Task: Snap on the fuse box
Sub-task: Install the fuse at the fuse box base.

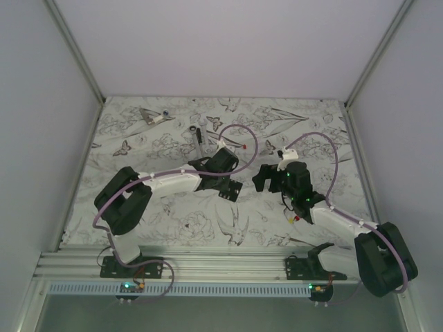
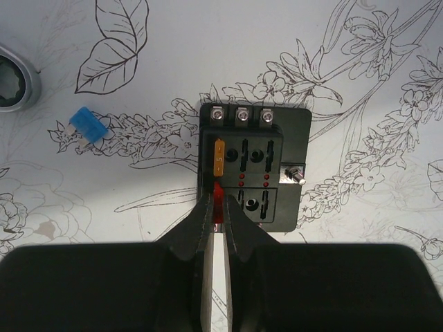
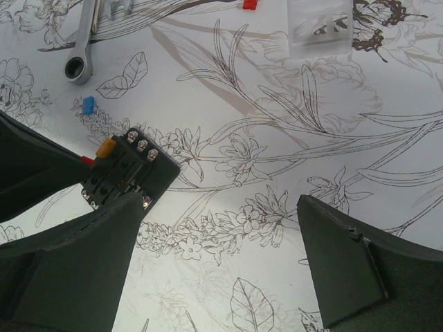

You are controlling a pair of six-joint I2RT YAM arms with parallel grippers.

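The fuse box (image 2: 257,166) is a black square box lying flat on the flower-printed table, with three screws along its far edge and an orange fuse (image 2: 219,157) seated in its left slot. My left gripper (image 2: 219,202) is shut on a red fuse (image 2: 219,192), which stands at the box's near left slot, just in front of the orange one. In the right wrist view the fuse box (image 3: 131,173) lies by my left finger. My right gripper (image 3: 221,238) stands open and empty just right of the box. From above, the fuse box (image 1: 230,191) sits between both grippers.
A loose blue fuse (image 2: 88,125) lies left of the box. A ring wrench (image 3: 78,55) lies beyond it. Further back are a loose red fuse (image 3: 249,4) and a clear plastic cover (image 3: 320,24). Small parts (image 1: 156,116) rest at the back left.
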